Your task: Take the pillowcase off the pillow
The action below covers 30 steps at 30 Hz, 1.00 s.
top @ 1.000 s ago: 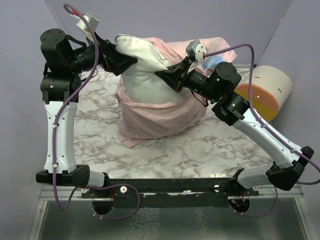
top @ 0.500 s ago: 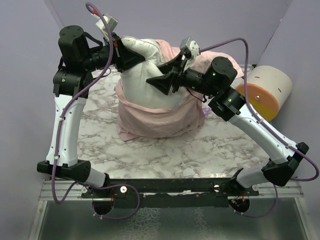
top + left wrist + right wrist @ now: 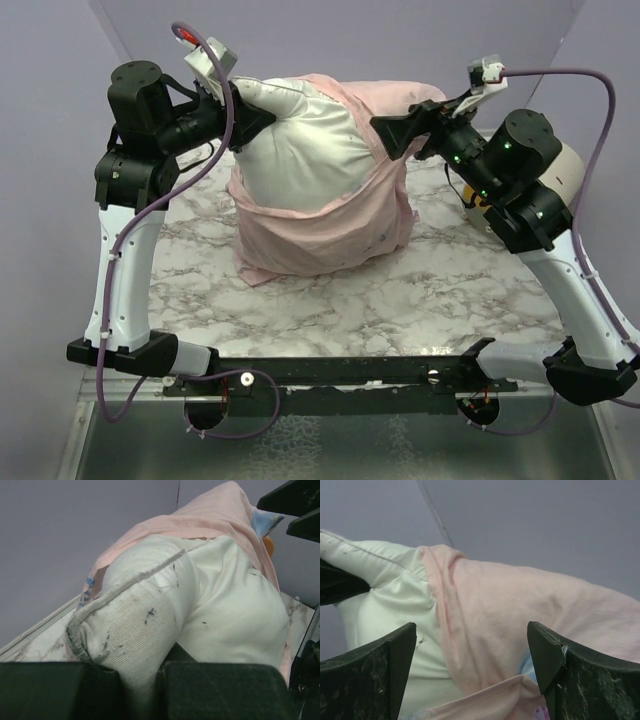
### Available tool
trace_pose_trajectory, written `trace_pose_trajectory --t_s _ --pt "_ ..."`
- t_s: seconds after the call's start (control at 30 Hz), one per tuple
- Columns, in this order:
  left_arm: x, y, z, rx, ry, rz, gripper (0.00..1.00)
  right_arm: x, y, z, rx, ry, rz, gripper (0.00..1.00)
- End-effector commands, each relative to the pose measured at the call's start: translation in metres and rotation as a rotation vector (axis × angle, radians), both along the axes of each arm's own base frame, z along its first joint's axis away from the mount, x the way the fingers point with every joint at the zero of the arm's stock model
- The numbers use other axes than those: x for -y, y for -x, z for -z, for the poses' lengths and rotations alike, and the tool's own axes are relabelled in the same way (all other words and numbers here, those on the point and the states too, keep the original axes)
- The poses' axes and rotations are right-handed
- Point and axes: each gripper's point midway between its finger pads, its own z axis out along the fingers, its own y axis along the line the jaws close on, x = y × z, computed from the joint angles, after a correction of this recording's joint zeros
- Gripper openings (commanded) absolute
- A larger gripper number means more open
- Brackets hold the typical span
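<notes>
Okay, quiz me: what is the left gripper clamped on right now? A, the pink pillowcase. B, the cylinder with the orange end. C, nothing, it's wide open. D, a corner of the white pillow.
D: the left wrist view shows the left gripper pinched shut on a corner of the white pillow, while the pink pillowcase sits farther back, not between its fingers.

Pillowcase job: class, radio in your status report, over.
Left gripper shut on pillow corner. Right gripper open, holding nothing. Pillowcase bunched around pillow's lower half, not off.
</notes>
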Motion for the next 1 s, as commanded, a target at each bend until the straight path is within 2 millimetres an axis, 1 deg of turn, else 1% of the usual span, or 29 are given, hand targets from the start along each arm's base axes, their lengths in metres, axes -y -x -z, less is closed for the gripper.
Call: trace_pose_trajectory --t_s 0.0,0.07,0.13,0.27,0.37,0.47,0.53,0.57,0.6,0.63,0.77,0.87,0.97 --pt "-0.008 0.013 -0.005 0.045 -0.035 -0.023 0.00 0.032 -0.020 0.030 -0.077 0.078 0.186 0.91" --pt "-0.009 0.013 -0.006 0.048 -0.037 -0.030 0.00 0.032 -0.019 0.029 -0.064 0.092 0.182 0.90" --pt "-0.010 0.014 -0.006 0.051 -0.039 -0.034 0.00 0.036 -0.023 0.029 -0.049 0.118 0.204 0.86" --pt "-0.009 0.017 -0.008 0.052 -0.038 -0.026 0.00 0.047 -0.036 0.034 -0.045 0.183 0.285 0.73" --pt "-0.009 0.020 -0.010 0.056 -0.034 -0.019 0.00 0.053 -0.044 0.036 -0.051 0.194 0.335 0.54" --pt "-0.007 0.024 -0.011 0.057 -0.032 -0.003 0.00 0.060 -0.052 0.030 -0.048 0.170 0.364 0.34" --pt "-0.007 0.027 -0.012 0.058 -0.031 0.004 0.00 0.062 -0.059 0.028 -0.053 0.164 0.369 0.25" --pt "-0.007 0.028 -0.013 0.059 -0.031 0.008 0.00 0.065 -0.063 0.027 -0.059 0.159 0.375 0.18" --pt "-0.007 0.030 -0.013 0.065 -0.035 0.011 0.00 0.068 -0.066 0.027 -0.062 0.151 0.382 0.08" --pt "-0.007 0.031 -0.014 0.069 -0.037 0.012 0.00 0.072 -0.069 0.025 -0.063 0.141 0.391 0.02" --pt "-0.008 0.035 -0.013 0.080 -0.053 0.017 0.00 0.092 -0.079 0.021 -0.065 0.106 0.430 0.01" --pt "-0.009 0.037 -0.012 0.087 -0.063 0.020 0.00 0.111 -0.087 0.022 -0.085 0.068 0.472 0.01" --pt "-0.009 0.038 -0.013 0.097 -0.069 0.019 0.00 0.125 -0.094 0.025 -0.113 0.020 0.491 0.01"
